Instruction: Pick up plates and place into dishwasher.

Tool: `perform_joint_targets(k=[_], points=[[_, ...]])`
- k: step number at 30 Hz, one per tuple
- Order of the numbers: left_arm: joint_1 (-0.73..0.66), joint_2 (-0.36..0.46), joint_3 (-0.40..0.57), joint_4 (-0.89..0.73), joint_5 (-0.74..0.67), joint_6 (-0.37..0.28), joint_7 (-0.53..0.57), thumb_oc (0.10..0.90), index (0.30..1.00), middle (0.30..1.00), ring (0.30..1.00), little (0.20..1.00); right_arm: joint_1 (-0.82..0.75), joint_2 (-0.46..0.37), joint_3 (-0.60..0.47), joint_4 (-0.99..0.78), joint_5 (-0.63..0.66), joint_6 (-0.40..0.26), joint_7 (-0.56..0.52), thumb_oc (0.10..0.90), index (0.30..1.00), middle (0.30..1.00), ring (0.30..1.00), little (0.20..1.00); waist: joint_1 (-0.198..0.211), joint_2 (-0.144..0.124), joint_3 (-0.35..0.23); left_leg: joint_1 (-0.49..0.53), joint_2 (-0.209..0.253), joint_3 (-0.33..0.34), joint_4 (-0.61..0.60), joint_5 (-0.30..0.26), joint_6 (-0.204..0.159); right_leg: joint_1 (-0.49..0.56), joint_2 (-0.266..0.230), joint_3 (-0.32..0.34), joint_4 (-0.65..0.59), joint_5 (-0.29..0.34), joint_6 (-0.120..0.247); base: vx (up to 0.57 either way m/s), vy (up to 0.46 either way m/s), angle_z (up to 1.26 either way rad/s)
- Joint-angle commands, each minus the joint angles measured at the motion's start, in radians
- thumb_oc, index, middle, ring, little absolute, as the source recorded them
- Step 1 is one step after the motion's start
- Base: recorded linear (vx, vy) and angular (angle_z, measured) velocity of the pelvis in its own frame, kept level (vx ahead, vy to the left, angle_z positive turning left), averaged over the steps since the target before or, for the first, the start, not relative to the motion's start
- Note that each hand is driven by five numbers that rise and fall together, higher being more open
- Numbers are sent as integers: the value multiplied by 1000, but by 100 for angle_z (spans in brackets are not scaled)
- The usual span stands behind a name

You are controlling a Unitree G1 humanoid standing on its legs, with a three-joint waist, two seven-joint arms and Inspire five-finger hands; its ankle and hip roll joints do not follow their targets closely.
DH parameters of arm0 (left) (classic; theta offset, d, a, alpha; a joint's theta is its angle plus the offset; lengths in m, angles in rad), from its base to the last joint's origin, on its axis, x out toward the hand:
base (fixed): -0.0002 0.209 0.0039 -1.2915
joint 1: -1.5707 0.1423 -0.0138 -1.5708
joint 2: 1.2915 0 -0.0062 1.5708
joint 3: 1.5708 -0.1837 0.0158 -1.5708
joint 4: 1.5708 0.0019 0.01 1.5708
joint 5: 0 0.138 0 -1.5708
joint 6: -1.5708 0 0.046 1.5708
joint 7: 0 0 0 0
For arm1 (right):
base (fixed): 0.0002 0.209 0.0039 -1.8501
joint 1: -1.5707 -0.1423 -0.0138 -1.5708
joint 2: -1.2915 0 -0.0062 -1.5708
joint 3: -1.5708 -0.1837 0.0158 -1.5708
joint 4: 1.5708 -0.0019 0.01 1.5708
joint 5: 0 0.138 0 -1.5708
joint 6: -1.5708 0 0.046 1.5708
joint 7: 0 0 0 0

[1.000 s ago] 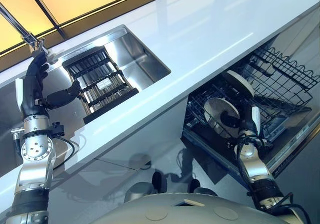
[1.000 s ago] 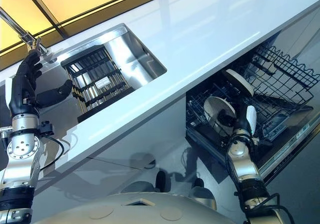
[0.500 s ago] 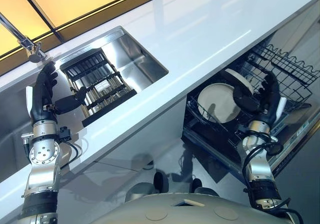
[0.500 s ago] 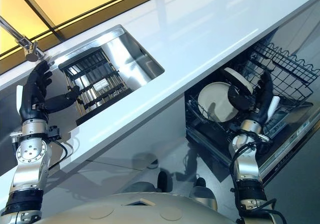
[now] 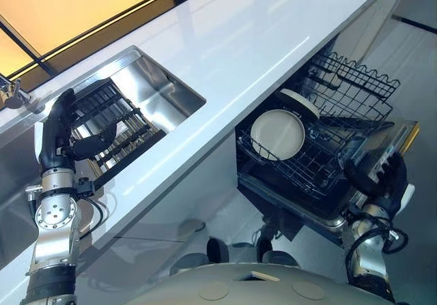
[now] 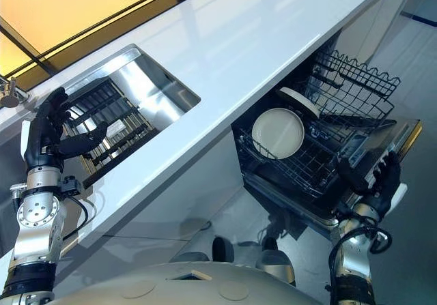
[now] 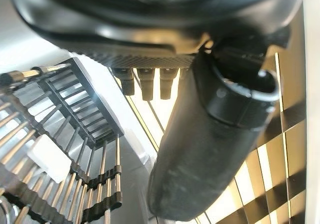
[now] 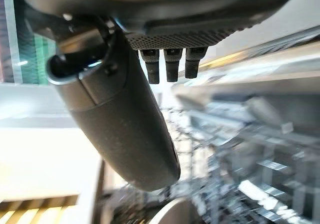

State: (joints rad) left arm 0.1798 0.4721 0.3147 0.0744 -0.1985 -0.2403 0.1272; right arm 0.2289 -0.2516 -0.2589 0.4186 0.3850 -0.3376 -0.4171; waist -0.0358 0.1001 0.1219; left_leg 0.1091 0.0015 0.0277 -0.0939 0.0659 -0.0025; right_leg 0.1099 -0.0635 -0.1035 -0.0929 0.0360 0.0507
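**A:** Right hand (image 5: pixel 384 179) hangs low beside the outer edge of the dishwasher door (image 5: pixel 382 148), fingers loosely spread and empty; its own wrist view shows straight fingers with nothing between them and the thumb.

**B:** And the plates?

**A:** One cream plate (image 5: pixel 276 134) lies tilted back, face up, in the lower dishwasher rack (image 5: pixel 307 172). A second plate (image 5: pixel 297 102) stands just behind it, partly hidden by the countertop (image 5: pixel 225 52) edge. Both are racked; neither is in a hand.

**B:** Where is the other hand?

**A:** Left hand (image 5: pixel 58 131) is up at the sink (image 5: pixel 160 86), open, thumb stretched toward the black dish rack (image 5: pixel 113 131) sitting in the basin. It grips nothing. I can make out no plate in that rack from these views.

**B:** What could go wrong from here?

**A:** My guess: the right hand is near the open door's corner, so a careless swing could knock the door or snag the wire basket. The front plate looks tilted against the tines; a jolt to the rack might tip it onto its neighbour. At the sink, fingers pushed between the rack's bars could catch there.

**B:** Any brand, label or writing?

**A:** None readable. A small pale tag (image 7: pixel 49 157) sits on the sink rack, but no text on it can be made out.
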Motion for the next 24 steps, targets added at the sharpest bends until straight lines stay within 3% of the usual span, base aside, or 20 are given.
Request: perform_joint_targets(k=[1, 5, 8, 13, 19, 24], points=[[-102, 129, 93, 27, -53, -62, 23, 800, 900, 900, 900, 900, -77, -16, -8, -44, 110, -82, 93, 800, 900, 900, 900, 900, -4, 3, -24, 22, -15, 20, 7, -120, 6, -36, 21, -32, 100, -140, 27, -24, -22, -4], [-125, 150, 77, 39, -60, -48, 24, 800, 900, 900, 900, 900, -91, 2, 13, 22, 320, -15, 275, 800, 900, 900, 900, 900, -1, 7, -20, 18, -17, 15, 7, -117, 4, -38, 20, -35, 99, -140, 27, 0, 0, 0], [-141, 160, 62, 42, -63, -36, 24, 800, 900, 900, 900, 900, -97, 13, 29, 73, 410, 27, 377, 800, 900, 900, 900, 900, 3, 9, -18, 16, -19, 9, 7, -116, 3, -38, 18, -40, 100, -140, 27, -3, -10, 2], [-163, 176, 34, 49, -69, -22, 27, 800, 900, 900, 900, 900, -116, -2, 66, 138, 404, 30, 438, 800, 900, 900, 900, 900, 15, 14, -15, 15, -24, -3, 7, -112, 0, -35, 15, -48, 99, -137, 26, 10, -5, 7], [-163, 173, 19, 47, -62, -12, 29, 800, 900, 900, 900, 900, -135, -15, 86, 114, 279, -15, 351, 800, 900, 900, 900, 900, 25, 20, -11, 16, -27, -15, 7, -109, 2, -31, 13, -52, 100, -136, 26, 25, 4, 3], [-159, 160, 25, 57, -60, -20, 26, 800, 900, 900, 900, 900, -130, -2, 108, 120, 305, 100, 415, 800, 900, 900, 900, 900, 29, 25, -5, 13, -31, -26, 7, -106, 4, -35, 11, -52, 110, -140, 25, 21, 26, 5]])
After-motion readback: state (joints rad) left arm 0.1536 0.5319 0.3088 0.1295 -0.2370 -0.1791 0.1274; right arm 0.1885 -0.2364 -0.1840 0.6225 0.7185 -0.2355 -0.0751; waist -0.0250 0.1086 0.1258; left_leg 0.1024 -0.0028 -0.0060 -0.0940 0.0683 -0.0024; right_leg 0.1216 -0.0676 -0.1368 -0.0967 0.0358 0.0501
